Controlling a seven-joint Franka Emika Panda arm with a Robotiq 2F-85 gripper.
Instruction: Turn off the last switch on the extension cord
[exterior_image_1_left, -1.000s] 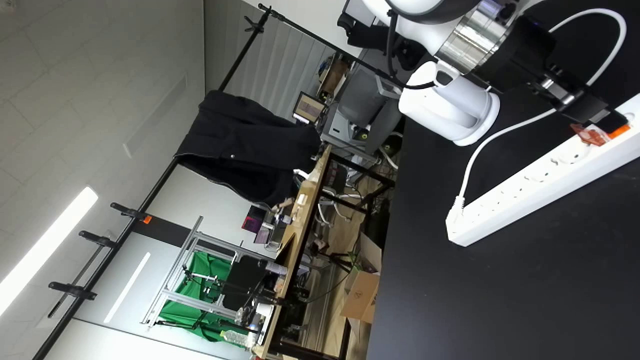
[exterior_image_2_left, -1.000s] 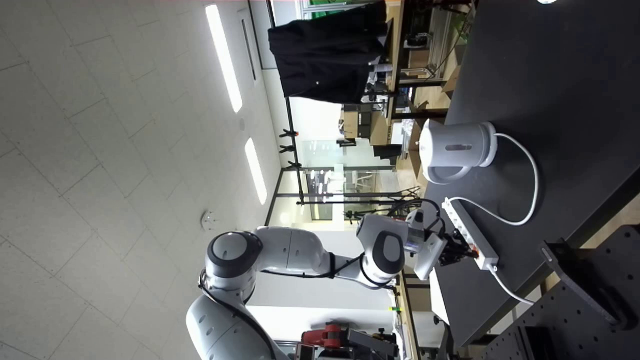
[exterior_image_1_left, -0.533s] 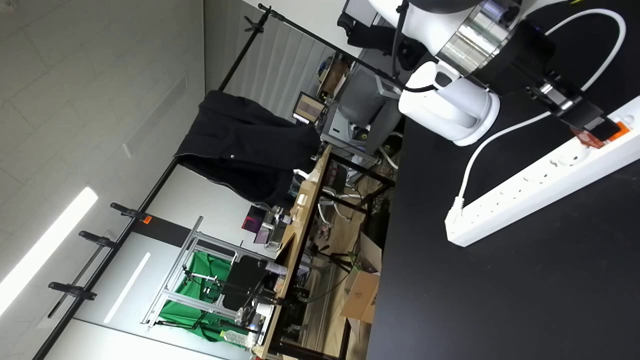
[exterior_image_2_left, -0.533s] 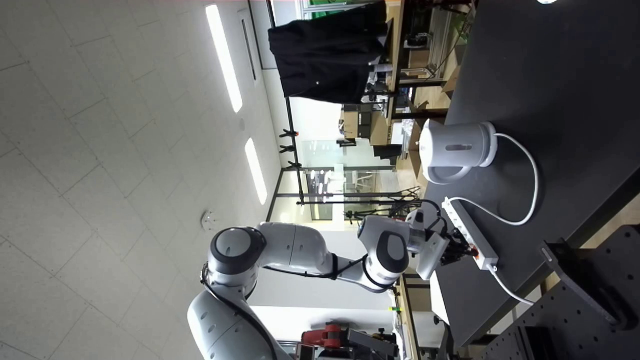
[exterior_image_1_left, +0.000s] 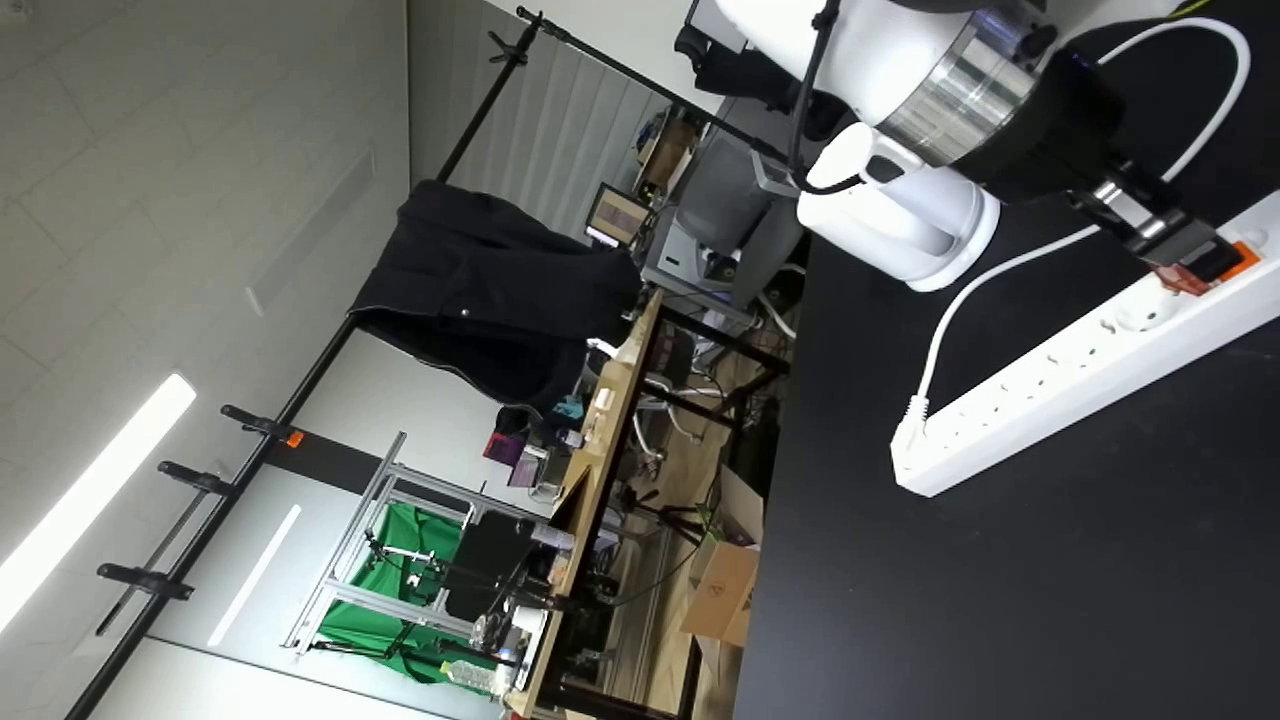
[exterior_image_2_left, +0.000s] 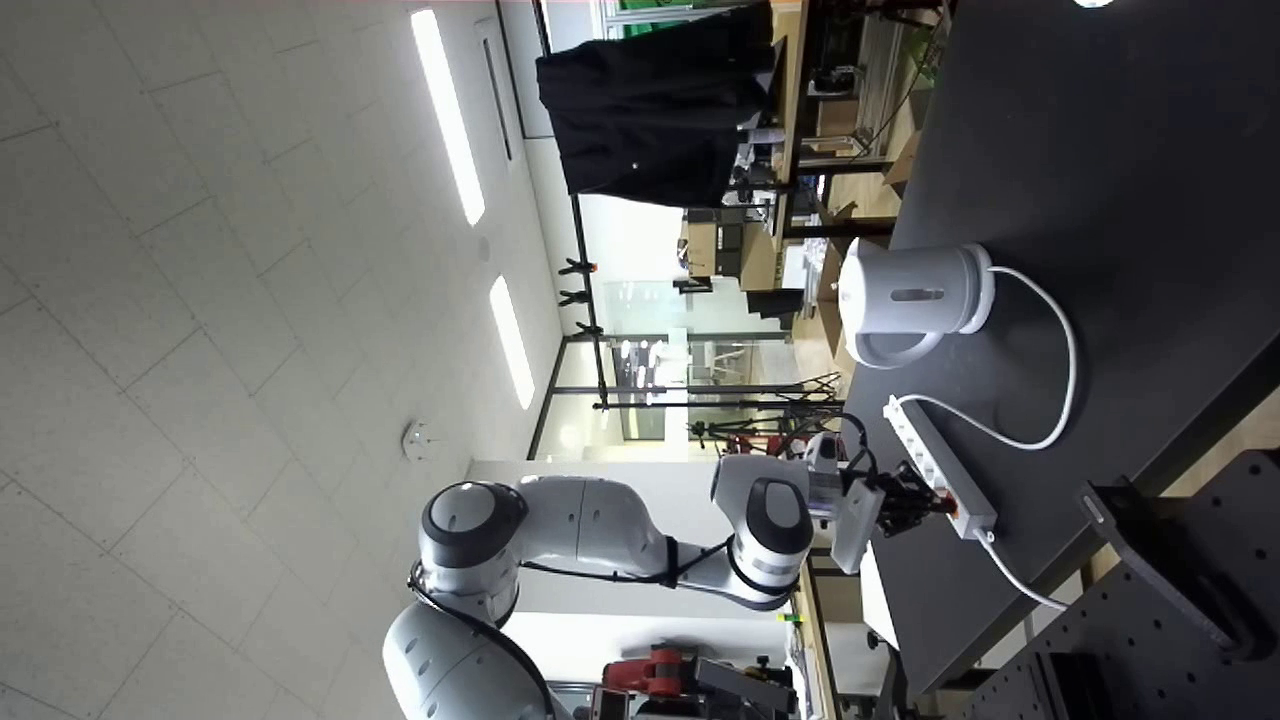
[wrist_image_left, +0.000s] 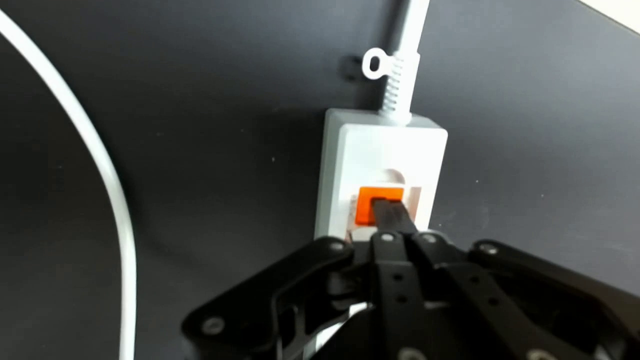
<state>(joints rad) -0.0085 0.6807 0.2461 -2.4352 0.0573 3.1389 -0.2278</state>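
The extension cord (exterior_image_1_left: 1090, 385) is a long white power strip on the dark table. It also shows in an exterior view (exterior_image_2_left: 955, 470) and the wrist view (wrist_image_left: 365, 150). Its orange rocker switch (wrist_image_left: 364, 212) is at the end where the cable leaves; orange also shows beside my fingertip in an exterior view (exterior_image_1_left: 1248, 258). My gripper (wrist_image_left: 390, 206) is shut, with nothing between its fingers. Its tip is over the switch, seemingly touching, and hides part of it. In an exterior view the gripper (exterior_image_1_left: 1222, 262) is down at the strip. I cannot tell the switch's position.
A white kettle (exterior_image_1_left: 900, 220) stands beyond the strip, also visible in an exterior view (exterior_image_2_left: 905, 285). Its white cable (exterior_image_2_left: 1070, 370) loops over the table to a plug (exterior_image_1_left: 910, 425) at the strip's far end. A black perforated bench (exterior_image_2_left: 1180, 620) stands near the table edge.
My fingertip has shifted slightly sideways at the orange switch. The wrist and arm have tilted a little in the last half second. The kettle has not moved.
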